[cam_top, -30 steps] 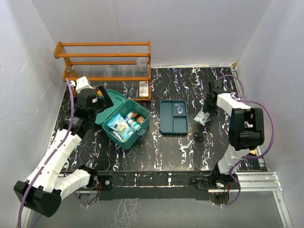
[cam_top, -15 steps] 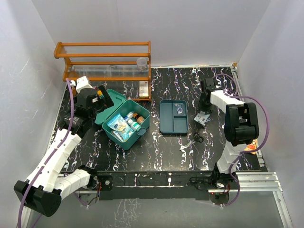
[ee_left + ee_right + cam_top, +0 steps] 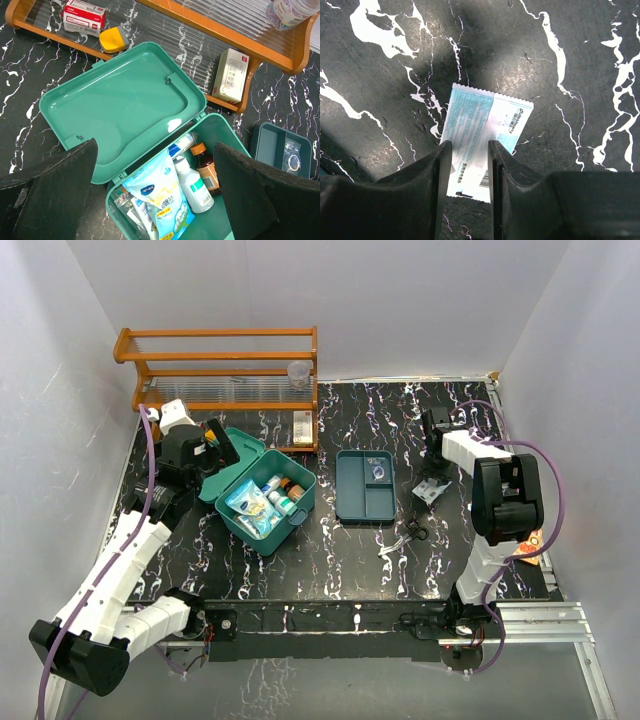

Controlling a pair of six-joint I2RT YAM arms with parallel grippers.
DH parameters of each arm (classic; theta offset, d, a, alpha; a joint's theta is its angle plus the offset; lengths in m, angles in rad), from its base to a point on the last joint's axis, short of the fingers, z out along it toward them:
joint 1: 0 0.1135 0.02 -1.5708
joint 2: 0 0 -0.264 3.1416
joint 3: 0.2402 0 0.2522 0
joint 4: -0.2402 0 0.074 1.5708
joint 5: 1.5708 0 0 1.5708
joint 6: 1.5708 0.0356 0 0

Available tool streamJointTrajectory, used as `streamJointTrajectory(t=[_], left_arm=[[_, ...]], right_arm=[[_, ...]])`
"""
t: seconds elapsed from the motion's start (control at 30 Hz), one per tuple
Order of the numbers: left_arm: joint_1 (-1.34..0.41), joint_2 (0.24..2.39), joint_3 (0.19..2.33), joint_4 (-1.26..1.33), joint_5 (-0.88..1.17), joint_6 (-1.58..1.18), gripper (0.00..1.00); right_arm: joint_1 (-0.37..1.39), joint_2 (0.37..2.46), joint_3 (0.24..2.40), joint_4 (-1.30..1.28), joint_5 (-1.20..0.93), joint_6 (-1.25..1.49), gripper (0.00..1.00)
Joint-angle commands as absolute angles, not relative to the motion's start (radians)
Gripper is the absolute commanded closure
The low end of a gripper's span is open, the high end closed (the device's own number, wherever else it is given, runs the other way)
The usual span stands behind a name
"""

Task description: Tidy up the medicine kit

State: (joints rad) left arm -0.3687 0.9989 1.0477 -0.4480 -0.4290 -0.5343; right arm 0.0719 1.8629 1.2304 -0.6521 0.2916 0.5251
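Note:
The teal medicine kit (image 3: pixel 290 518) stands open left of centre, its lid (image 3: pixel 236 454) laid back. It holds a blue-white pouch (image 3: pixel 157 195), a white bottle (image 3: pixel 192 185) and a brown bottle (image 3: pixel 205 165). My left gripper (image 3: pixel 215 445) hovers over the lid and kit, jaws wide open and empty (image 3: pixel 155 150). My right gripper (image 3: pixel 436 462) is above a white and teal sachet (image 3: pixel 432 490) that lies flat on the table. In the right wrist view the sachet (image 3: pixel 485 135) shows through the narrow gap between the fingers (image 3: pixel 422 190), and nothing is gripped.
A flat teal divided tray (image 3: pixel 365 502) lies between the kit and the sachet. An orange wooden rack (image 3: pixel 220 365) at the back holds small boxes (image 3: pixel 84 15) and a clear bottle (image 3: pixel 298 372). A small black item (image 3: pixel 415 531) lies in front of the sachet.
The right arm has barely moved. The sachet still lies on the table. The left arm has not moved.

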Motion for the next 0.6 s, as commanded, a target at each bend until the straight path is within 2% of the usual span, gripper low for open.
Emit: streamJointTrajectory(t=[0.0, 0.1, 0.37, 0.57], left_arm=[[-0.371, 0.996, 1.091, -0.428, -0.433, -0.522, 0.01], [-0.371, 0.996, 1.092, -0.430, -0.430, -0.522, 0.01], [-0.371, 0.997, 1.097, -0.429, -0.428, -0.520, 0.01], [-0.371, 1.003, 1.106, -0.433, -0.428, -0.515, 0.01]], right_arm=[[0.071, 1.790, 1.224, -0.646, 0.348, 0.569, 0.65], [0.072, 1.759, 1.197, -0.629, 0.364, 0.585, 0.61], [0.071, 1.733, 1.138, -0.566, 0.329, 0.626, 0.69], [0.070, 1.790, 1.140, -0.577, 0.342, 0.645, 0.70]])
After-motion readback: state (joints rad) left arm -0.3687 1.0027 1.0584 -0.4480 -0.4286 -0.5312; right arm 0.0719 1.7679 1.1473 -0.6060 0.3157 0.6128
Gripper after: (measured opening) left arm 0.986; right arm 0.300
